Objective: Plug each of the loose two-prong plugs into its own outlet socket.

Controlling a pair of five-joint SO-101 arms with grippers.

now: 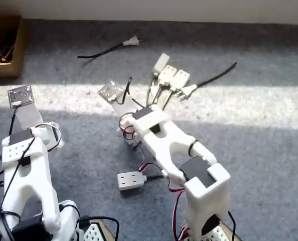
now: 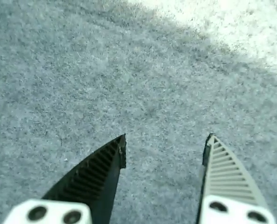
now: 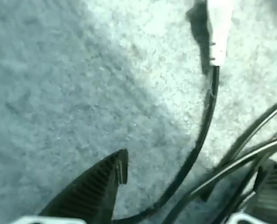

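Beside the cluster of outlet sockets [image 1: 170, 75], on its left, my right gripper [image 1: 111, 93] [image 3: 194, 165] hangs over the grey carpet [image 1: 249, 150]. Its fingers are spread wide with nothing pinched, and black cords [image 3: 199, 135] lie on the carpet below it. My left gripper [image 1: 21, 95] [image 2: 166, 140] is well to the left of the cluster, fingers likewise apart, over bare carpet. One loose plug [image 1: 189, 91] lies just beside the cluster on its right, its black cord trailing away. A second loose plug [image 1: 132, 41] lies beyond the cluster, well apart. A single outlet socket [image 1: 130, 179] lies on the cluster's near side, close to my right arm.
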